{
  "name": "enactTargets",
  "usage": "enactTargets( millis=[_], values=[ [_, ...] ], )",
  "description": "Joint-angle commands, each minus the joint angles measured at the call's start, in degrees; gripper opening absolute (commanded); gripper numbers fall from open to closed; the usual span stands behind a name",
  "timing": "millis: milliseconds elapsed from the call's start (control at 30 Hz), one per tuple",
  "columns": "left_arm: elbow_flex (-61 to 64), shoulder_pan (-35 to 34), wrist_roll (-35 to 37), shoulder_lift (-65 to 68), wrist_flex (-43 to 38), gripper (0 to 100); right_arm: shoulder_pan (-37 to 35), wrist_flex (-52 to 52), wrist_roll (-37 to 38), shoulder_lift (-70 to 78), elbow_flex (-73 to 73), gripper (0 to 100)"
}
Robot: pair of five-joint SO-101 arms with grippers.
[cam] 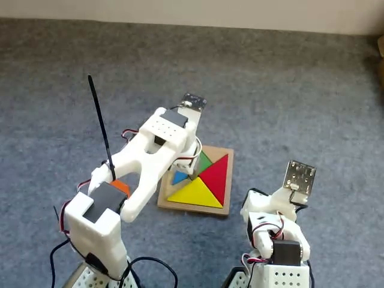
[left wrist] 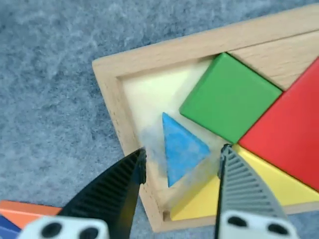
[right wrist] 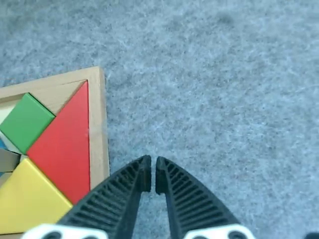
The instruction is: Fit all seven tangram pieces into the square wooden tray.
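Left jaws apart, one blue triangle [left wrist: 182, 149]

Nothing legible here: no text, label, number or sign can be read on the square wooden tray [cam: 192, 208] or on the tangram pieces [cam: 195, 193] lying in it.

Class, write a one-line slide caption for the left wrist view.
Left gripper, jaws open, over the blue triangle in the wooden tray.
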Motion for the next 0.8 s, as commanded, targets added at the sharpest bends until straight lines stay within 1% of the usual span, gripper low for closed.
enactTargets(
  millis=[0, 267, 367, 533, 567, 633, 700, 767],
  values=[
    [-1.19, -2.59, 0.62, -8.13, 0.97, 21, 0.75, -0.31, -0.35, -0.75, 8.04, 3.1],
    [4.0, -6.9, 0.18, -15.34, 1.58, 21, 0.75, -0.4, -0.35, -0.75, 8.04, 3.1],
    [5.93, -10.95, -0.26, -17.89, 1.58, 21, 0.75, -0.4, -0.35, -0.75, 8.04, 3.1],
    [11.03, -19.21, -11.78, -22.99, 1.23, 21, 0.75, -0.4, -0.35, -0.75, 8.04, 3.1],
    [11.91, -20.53, -11.87, -23.96, 1.23, 21, 0.75, -0.4, -0.35, -0.75, 8.04, 3.1],
    [13.32, -22.99, -8.88, -25.36, 1.23, 21, 0.75, -0.4, -0.35, -0.75, 8.04, 3.1],
    [14.46, -24.4, -5.71, -26.42, 1.58, 21, 0.75, -0.4, -0.35, -0.75, 8.04, 3.1],
    [16.04, -24.75, -4.04, -27.03, 1.67, 21, 0.75, -0.4, -0.35, -0.75, 8.04, 3.1]
  ],
)
